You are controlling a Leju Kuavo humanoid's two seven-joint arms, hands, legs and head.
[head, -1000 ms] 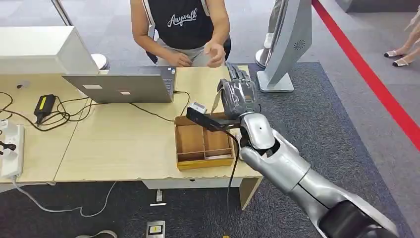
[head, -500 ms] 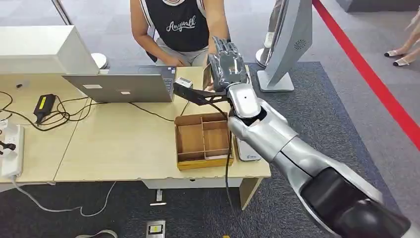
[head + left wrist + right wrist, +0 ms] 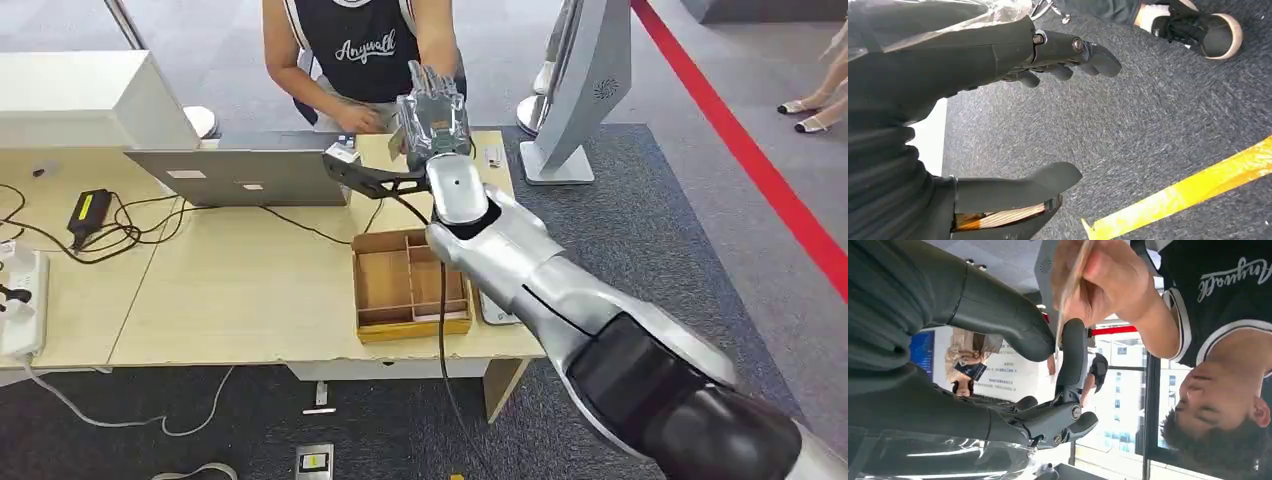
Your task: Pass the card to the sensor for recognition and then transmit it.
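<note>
My right hand [image 3: 432,112] reaches across the far edge of the desk [image 3: 250,290] toward a seated person [image 3: 365,50]. In the right wrist view it [image 3: 1048,340] pinches a thin card [image 3: 1067,300], seen edge-on, between thumb and a finger. The person's hand [image 3: 1100,275] grips the card's other end. The white sensor [image 3: 492,308] lies on the desk just right of the wooden tray, mostly hidden under my forearm. My left hand [image 3: 998,60] hangs over the carpet, fingers apart and holding nothing.
A wooden compartment tray [image 3: 410,285] sits near the desk's front right. A laptop [image 3: 245,170], cables, a black adapter [image 3: 88,215] and a power strip [image 3: 20,300] lie to the left. A grey kiosk stand [image 3: 585,90] rises at the back right.
My right arm has swung from above the tray forward and left to the person, carrying the card. The person's hand now holds the card's far end.
</note>
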